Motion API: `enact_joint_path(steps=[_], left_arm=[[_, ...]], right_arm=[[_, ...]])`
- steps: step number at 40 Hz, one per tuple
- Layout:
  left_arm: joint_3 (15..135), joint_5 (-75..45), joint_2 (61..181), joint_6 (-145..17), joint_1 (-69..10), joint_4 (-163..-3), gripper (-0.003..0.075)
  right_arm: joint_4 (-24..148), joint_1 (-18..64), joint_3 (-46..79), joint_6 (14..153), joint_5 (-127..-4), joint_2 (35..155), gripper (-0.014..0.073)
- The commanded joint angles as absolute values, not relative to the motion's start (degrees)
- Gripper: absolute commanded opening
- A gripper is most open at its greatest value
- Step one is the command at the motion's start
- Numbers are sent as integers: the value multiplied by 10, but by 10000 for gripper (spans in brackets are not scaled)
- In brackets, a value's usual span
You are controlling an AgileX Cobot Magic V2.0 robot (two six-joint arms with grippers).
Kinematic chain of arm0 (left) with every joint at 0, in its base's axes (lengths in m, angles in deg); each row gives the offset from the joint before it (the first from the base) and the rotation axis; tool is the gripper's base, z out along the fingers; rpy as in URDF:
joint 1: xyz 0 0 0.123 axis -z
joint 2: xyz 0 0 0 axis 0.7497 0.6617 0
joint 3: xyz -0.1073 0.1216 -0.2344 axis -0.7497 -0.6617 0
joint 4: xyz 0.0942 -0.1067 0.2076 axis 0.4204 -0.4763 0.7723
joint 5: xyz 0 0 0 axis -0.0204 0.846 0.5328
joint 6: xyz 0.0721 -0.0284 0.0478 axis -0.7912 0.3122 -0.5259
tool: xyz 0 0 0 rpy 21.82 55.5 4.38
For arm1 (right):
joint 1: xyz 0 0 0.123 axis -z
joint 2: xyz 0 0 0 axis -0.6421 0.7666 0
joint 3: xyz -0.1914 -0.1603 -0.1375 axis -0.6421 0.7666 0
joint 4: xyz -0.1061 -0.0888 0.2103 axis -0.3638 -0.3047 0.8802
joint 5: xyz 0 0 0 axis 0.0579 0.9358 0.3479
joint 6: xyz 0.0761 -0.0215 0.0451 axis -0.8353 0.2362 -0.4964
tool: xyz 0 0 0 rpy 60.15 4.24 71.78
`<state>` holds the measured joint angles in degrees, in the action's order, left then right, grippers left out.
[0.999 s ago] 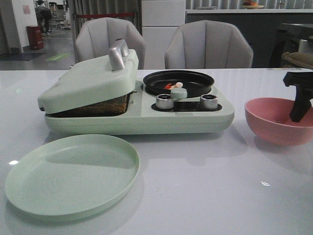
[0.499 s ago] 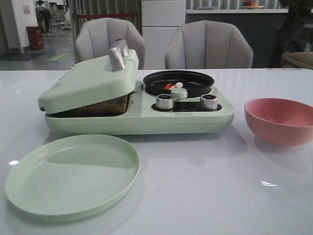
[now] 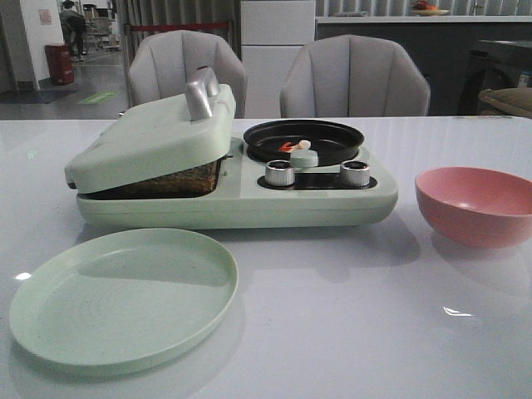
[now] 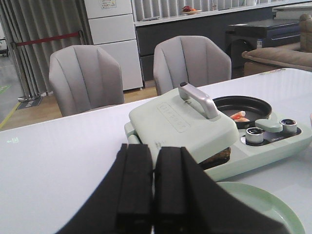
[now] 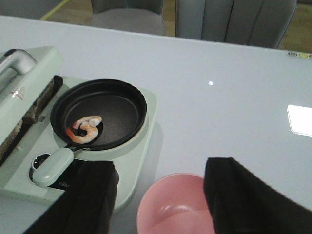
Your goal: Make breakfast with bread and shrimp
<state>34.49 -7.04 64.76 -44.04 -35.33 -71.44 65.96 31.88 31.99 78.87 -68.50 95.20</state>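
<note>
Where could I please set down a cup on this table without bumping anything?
Bare tabletop lies between the green plate and pink bowl, in front of the breakfast maker. The table's left front is taken up by the plate.

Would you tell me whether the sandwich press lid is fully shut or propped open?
Propped open: the lid rests tilted on the bread, leaving a gap where the brown slice edge shows.

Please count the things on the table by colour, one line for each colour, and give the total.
Pale green: 2, the breakfast maker and the plate
Pink: 1, the bowl
Black: 1, the pan
Orange-pink: 1, the shrimp in the pan
Total: 5
</note>
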Motion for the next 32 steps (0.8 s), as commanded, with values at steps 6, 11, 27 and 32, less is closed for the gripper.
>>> enact_joint_path(steps=[6,11,27,32], left_arm=[[360,-115,654,-434,-353,-723,111],[360,-115,654,-434,-353,-723,111],[360,-115,654,-434,-353,-723,111],[360,-115,654,-434,-353,-723,111]], right_arm=[[668,277,397,795,-770,830,500],[668,262,461,795,-794,752,498],[667,260,633,795,-815,545,498],[667,260,645,795,-817,544,498]])
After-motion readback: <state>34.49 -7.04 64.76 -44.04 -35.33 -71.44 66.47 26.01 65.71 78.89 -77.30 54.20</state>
